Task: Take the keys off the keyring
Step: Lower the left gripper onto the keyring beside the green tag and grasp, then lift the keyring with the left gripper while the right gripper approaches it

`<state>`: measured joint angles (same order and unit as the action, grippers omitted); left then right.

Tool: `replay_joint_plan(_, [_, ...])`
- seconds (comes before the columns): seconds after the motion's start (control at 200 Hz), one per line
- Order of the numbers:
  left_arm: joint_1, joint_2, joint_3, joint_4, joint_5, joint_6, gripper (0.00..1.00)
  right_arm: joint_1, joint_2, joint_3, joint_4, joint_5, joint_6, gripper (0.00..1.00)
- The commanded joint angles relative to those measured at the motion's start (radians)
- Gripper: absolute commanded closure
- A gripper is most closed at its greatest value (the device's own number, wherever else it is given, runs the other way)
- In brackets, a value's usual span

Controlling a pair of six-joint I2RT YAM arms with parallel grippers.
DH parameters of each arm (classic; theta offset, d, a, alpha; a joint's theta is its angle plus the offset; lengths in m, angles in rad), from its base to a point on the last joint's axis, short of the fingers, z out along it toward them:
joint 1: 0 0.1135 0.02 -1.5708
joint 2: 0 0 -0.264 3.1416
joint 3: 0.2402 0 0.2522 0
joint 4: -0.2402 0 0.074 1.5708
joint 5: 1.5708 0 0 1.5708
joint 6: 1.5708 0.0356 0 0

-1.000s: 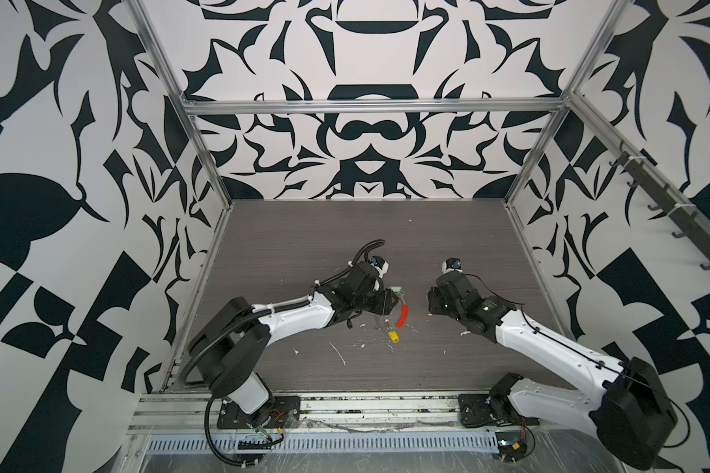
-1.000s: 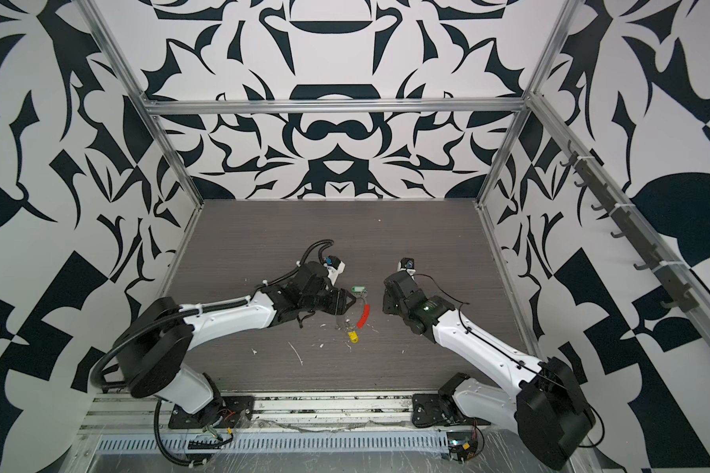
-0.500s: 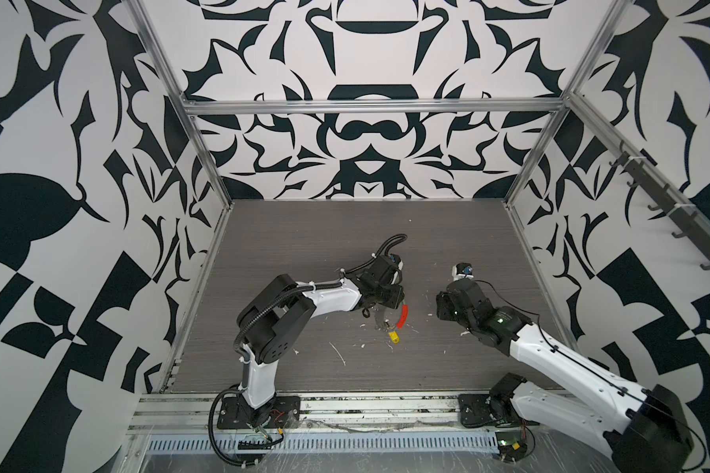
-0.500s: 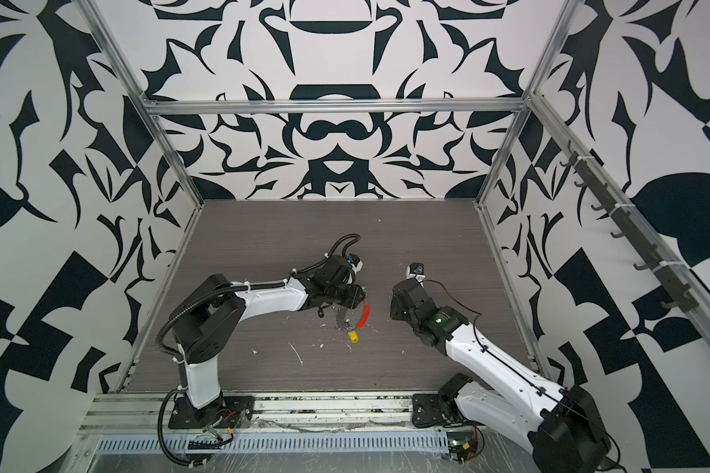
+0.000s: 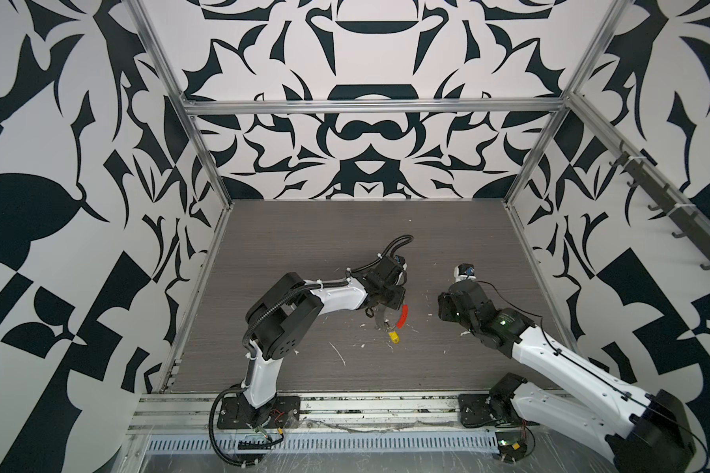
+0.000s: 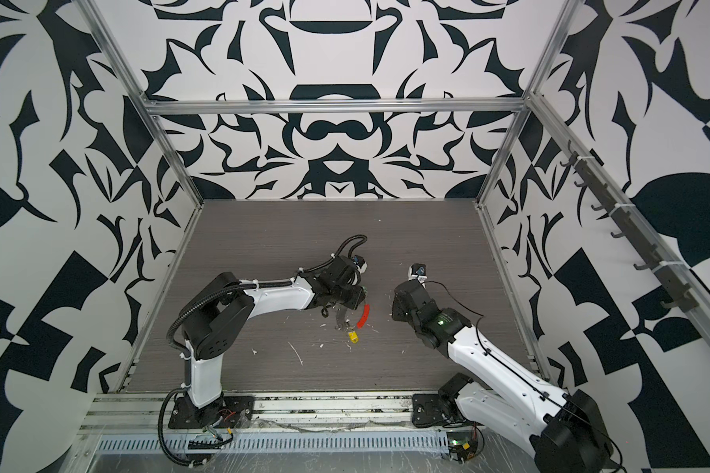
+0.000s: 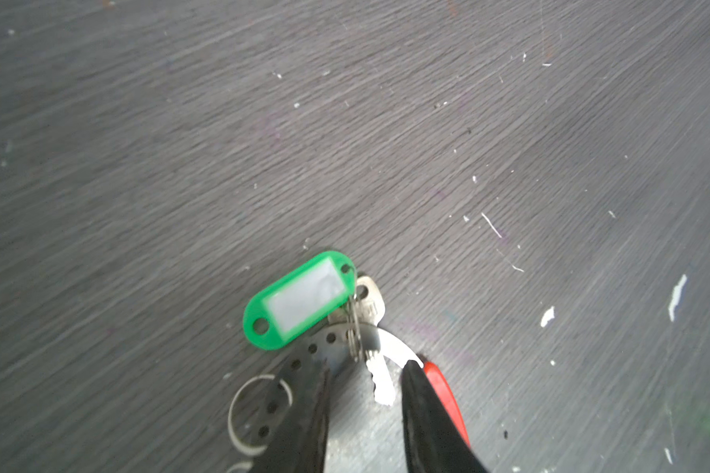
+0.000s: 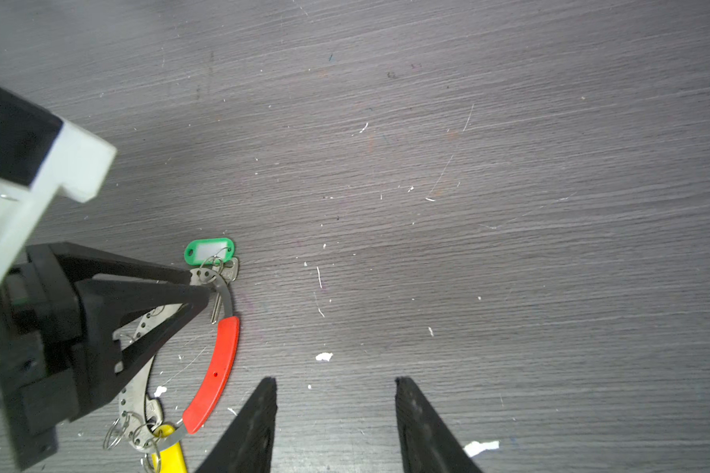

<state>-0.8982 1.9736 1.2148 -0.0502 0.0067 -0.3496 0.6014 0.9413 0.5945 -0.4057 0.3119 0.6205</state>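
The keyring [image 8: 218, 368] lies at the centre of the table [image 5: 304, 245], its long axis running near to far and its red sleeve [image 5: 402, 316] on the right arc. The green-tagged key [image 7: 367, 303] is at the far end, the yellow-tagged key [image 5: 394, 336] at the near end. The left gripper [image 7: 365, 368] is positioned over the far end, its jaws partly open astride the key's blade with nothing visibly clamped. The right gripper [image 8: 335, 385], open and empty, is held to the right of the sleeve.
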Motion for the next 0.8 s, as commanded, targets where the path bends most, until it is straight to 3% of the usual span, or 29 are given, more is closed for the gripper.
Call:
replay_joint_plan(0.0, [-0.007,0.029,0.037,-0.03,-0.016,0.026,0.69,-0.004,-0.016,-0.004,-0.01,0.027,-0.014,0.5])
replay_joint_plan(0.37, [-0.011,0.05,0.062,-0.043,-0.057,0.058,0.79,-0.008,-0.039,-0.007,-0.024,0.027,-0.015,0.5])
replay_joint_plan(0.655, [-0.022,0.013,0.035,-0.042,-0.071,0.079,1.0,-0.007,-0.048,0.005,-0.03,0.028,-0.015,0.5])
replay_joint_plan(0.795, [-0.024,-0.059,-0.014,-0.033,-0.06,0.08,1.0,-0.006,-0.053,0.017,-0.014,0.001,-0.039,0.49])
